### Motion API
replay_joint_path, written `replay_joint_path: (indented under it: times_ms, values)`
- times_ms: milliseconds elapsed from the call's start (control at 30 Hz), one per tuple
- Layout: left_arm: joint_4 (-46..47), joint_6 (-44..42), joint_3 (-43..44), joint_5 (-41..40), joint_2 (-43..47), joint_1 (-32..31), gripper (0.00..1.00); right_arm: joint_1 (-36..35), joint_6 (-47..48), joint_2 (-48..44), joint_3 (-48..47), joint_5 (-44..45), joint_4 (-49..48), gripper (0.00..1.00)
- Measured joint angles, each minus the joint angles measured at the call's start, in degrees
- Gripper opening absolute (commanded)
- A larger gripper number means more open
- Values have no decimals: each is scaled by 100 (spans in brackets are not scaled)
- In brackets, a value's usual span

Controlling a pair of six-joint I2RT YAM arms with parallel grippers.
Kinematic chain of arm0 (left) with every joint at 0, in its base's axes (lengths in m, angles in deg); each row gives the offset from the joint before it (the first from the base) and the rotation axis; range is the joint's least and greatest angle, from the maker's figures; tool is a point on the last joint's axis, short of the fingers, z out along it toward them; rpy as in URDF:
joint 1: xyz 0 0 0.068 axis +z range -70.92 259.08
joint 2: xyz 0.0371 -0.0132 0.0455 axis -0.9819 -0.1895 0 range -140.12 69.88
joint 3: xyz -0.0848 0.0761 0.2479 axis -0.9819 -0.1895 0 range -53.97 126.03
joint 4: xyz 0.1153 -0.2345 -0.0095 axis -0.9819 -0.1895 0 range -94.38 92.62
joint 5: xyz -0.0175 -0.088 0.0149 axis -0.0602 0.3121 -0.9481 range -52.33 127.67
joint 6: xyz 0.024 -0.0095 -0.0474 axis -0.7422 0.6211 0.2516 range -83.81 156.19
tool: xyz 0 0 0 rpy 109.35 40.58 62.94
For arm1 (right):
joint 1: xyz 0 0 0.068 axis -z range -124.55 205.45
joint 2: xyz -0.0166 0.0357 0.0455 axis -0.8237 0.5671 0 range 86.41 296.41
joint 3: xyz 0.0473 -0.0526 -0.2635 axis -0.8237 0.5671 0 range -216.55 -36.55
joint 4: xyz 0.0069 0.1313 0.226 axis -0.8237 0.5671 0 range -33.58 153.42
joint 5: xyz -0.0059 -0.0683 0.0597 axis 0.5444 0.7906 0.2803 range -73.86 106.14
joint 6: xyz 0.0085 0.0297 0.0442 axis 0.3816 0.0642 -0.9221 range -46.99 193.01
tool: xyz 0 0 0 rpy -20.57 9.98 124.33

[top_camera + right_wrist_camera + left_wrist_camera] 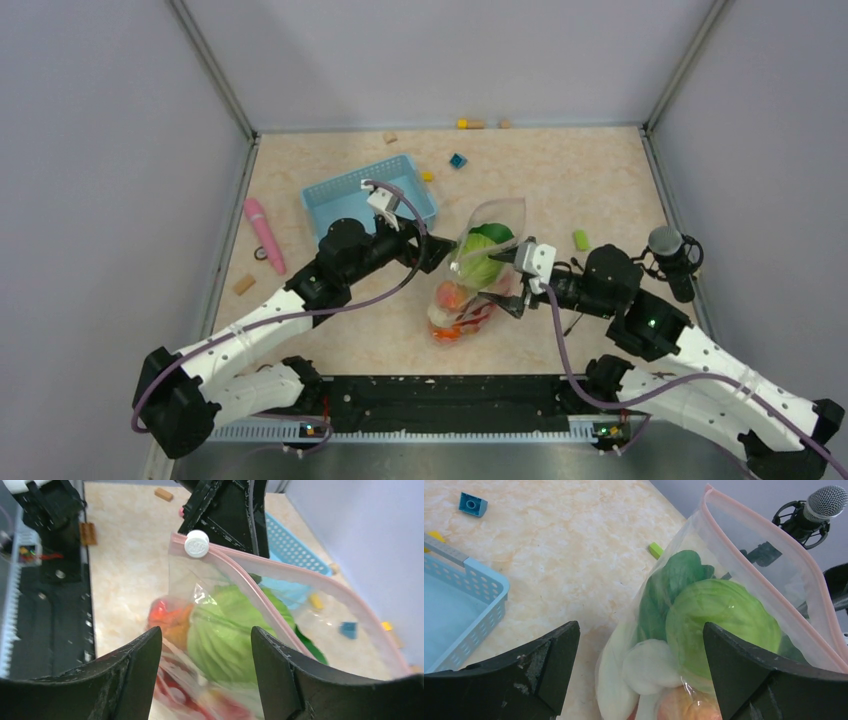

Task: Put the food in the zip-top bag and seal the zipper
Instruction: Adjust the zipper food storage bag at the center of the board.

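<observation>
The clear zip-top bag (483, 268) lies in the middle of the table, its mouth toward the back. Inside it are a green cabbage (719, 620), a dark green leaf (674, 575), a white radish (654, 665) and orange and red fruits (452, 300). The pale pink zipper (769, 537) runs along the mouth edge. A white slider (196, 543) sits at one end, and the two strips part beyond it. My left gripper (445, 255) is open at the bag's left side. My right gripper (505, 285) is open at its right side. In both wrist views the bag sits between the open fingers.
A light blue basket (370, 195) stands behind the left gripper. A pink stick toy (265, 235) lies at the left. Small blocks lie about: blue (457, 160), green (581, 239), tan (243, 285). A microphone (672, 255) stands at the right.
</observation>
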State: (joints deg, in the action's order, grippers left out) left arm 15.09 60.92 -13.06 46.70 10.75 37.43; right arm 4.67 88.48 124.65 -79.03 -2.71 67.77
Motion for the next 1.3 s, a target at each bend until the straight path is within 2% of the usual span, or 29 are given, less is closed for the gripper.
replay_joint_path:
  times_ms: [200, 400, 567, 667, 733, 933, 1100, 1300]
  values:
    - [4, -155, 0, 192, 0, 26, 98, 0, 1373, -57, -575, 164, 798, 67]
    - [0, -420, -2, 496, 2, 37, 98, 2, 2201, 839, -1694, 354, 1460, 67]
    - [-17, -804, -2, 817, 11, 37, 98, 149, 2804, 1685, -2424, 155, 2238, 61]
    - [-52, -1029, -2, 988, 17, 39, 98, 326, 3126, 2133, -2889, -168, 2833, 48]
    - [-90, -1180, -2, 1115, 17, 42, 98, 417, 3320, 2387, -3143, -354, 3163, 33]
    - [-243, -1526, 26, 1220, 26, 46, 98, 455, 3838, 2787, -3451, -894, 3882, 0]
    - [-570, -1829, 26, 1320, 291, 48, 98, 457, 3991, 2778, -3512, -1191, 4092, 0]
    - [-1001, -2037, 24, 1270, 949, 48, 98, 457, 3375, 2669, -3458, -1180, 3633, 0]
